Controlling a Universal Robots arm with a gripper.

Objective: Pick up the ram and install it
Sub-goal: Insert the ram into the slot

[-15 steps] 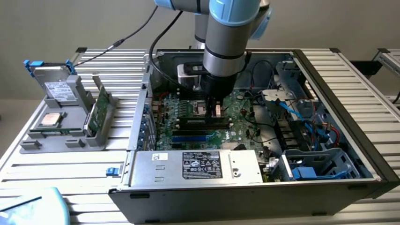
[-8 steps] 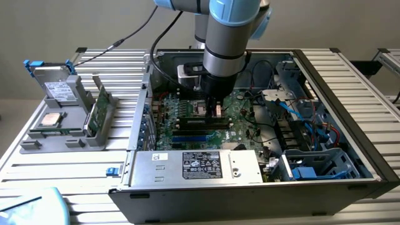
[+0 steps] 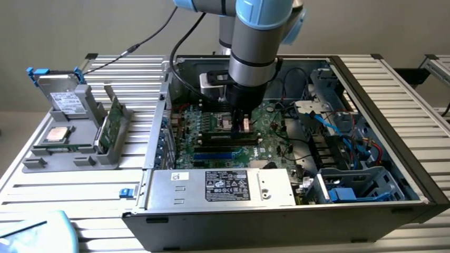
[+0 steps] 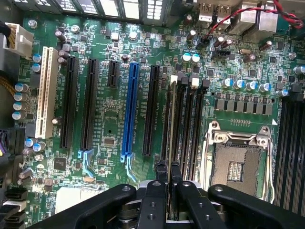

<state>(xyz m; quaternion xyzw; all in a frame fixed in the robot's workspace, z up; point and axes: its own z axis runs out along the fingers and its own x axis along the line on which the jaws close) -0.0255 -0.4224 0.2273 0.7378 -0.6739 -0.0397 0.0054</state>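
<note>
You have one gripper (image 4: 168, 165) down in the one open case (image 3: 393, 95), its two fingers (image 4: 160, 172) clenched on the one ram (image 4: 172, 114), which stands edge-on along the memory slots (image 4: 190, 129), just beside the one processor socket (image 4: 236, 164). On the motherboard (image 4: 107, 129) you can count one white slot (image 4: 45, 90), one blue slot (image 4: 129, 109) and four black card slots (image 4: 71, 100). Toward the desk's (image 3: 70, 205) edge at the exterior view's left, one tray (image 3: 63, 158) carries one green card (image 3: 109, 124) and one silver chip (image 3: 58, 134).
</note>
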